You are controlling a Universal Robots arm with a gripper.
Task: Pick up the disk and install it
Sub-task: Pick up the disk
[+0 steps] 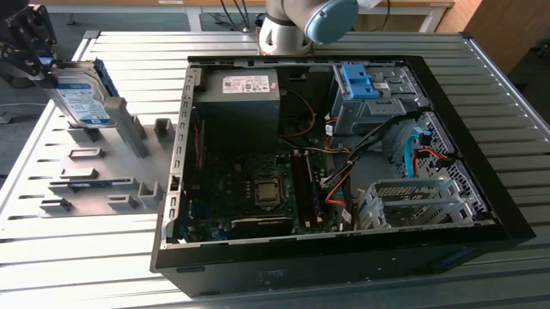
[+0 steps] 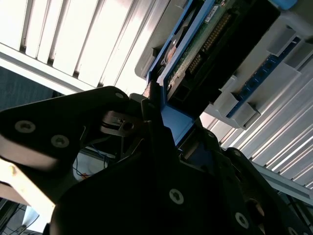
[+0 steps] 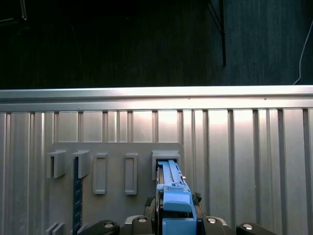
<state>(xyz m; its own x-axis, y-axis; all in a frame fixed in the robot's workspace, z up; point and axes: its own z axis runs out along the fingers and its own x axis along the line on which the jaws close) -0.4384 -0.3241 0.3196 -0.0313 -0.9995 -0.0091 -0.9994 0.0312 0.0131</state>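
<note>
Claw (image 1: 43,61) pinched one disk (image 1: 82,96) by its blue-railed edge, standing upright at one grey slotted holder (image 1: 94,187) on the worktop (image 1: 86,270), at the exterior view's left of one open computer case (image 1: 344,167).

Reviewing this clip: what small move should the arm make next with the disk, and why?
Probably a short straight lift. The gripper appears closed on the disk, which stands upright over the grey fixture plate; clearing its slots first should avoid snagging before crossing to the open computer case.
</note>
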